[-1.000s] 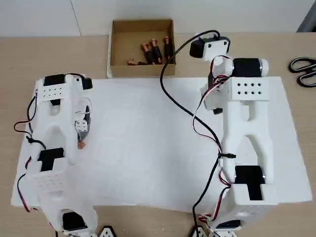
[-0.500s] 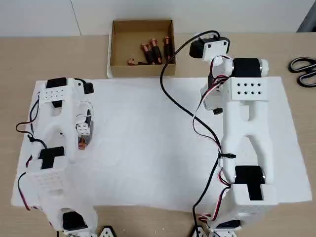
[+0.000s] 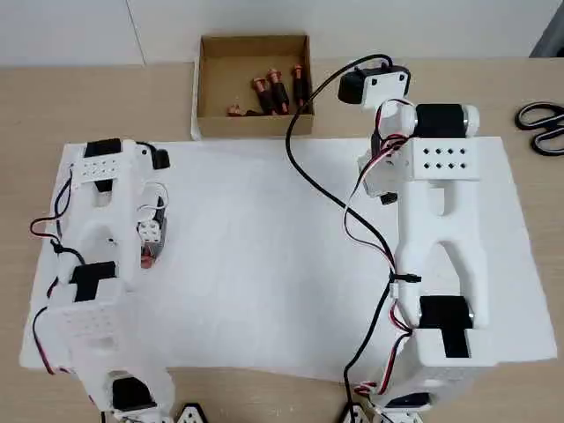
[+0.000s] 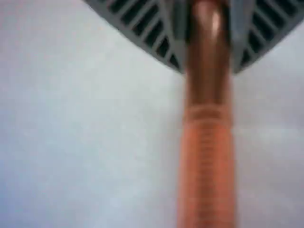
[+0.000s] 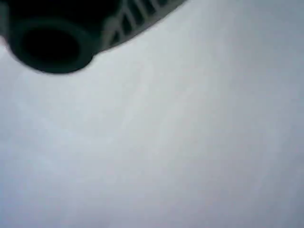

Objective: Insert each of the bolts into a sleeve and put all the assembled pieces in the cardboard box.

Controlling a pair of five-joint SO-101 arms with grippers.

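Bolt [image 4: 207, 123] is clamped in your left gripper [image 4: 207, 42]; right gripper [image 3: 382, 187] is closed on the sleeve [image 5: 50, 45]. Align both axes before you push slowly.

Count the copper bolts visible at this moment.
5. Four sleeved ones lie in the cardboard box: three side by side toward its right wall, one along its near wall. One bare bolt is clamped in the left gripper over the white sheet. The box's walls may hide more.
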